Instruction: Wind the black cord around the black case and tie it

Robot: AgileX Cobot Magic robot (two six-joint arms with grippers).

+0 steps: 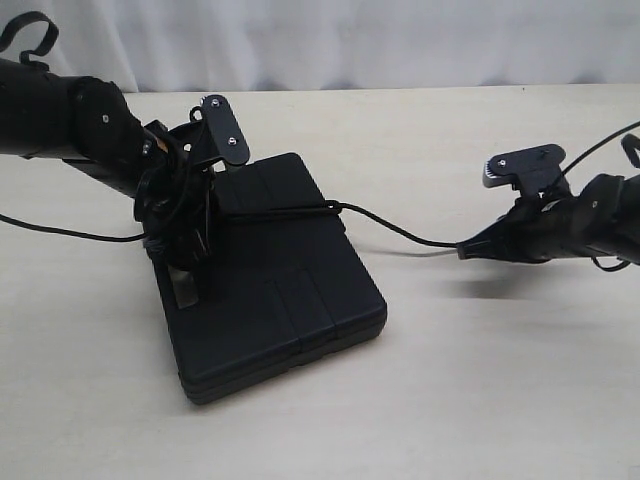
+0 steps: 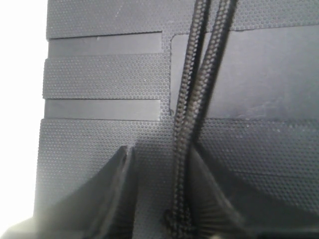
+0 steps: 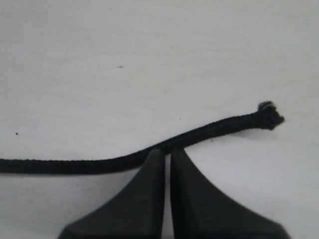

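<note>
The black case [image 1: 300, 290] lies flat left of the table's middle. The black cord [image 1: 400, 232] crosses its top and runs right over the table to my right gripper [image 1: 465, 248]. In the right wrist view that gripper [image 3: 167, 152] is shut on the cord [image 3: 75, 165], a short way from its frayed end [image 3: 269, 117]. My left gripper [image 1: 185, 262] is down at the case's left edge. The left wrist view shows it [image 2: 162, 152] open over the case's dotted surface [image 2: 99, 74]. Two cord strands [image 2: 192, 99] run between its fingers, close to one finger [image 2: 209, 194].
The case rests on a pale beige table [image 1: 480, 380] with a white curtain [image 1: 400, 40] behind it. A thin robot cable [image 1: 60, 231] trails over the table at the far left. Both arms carry camera brackets [image 1: 525, 163].
</note>
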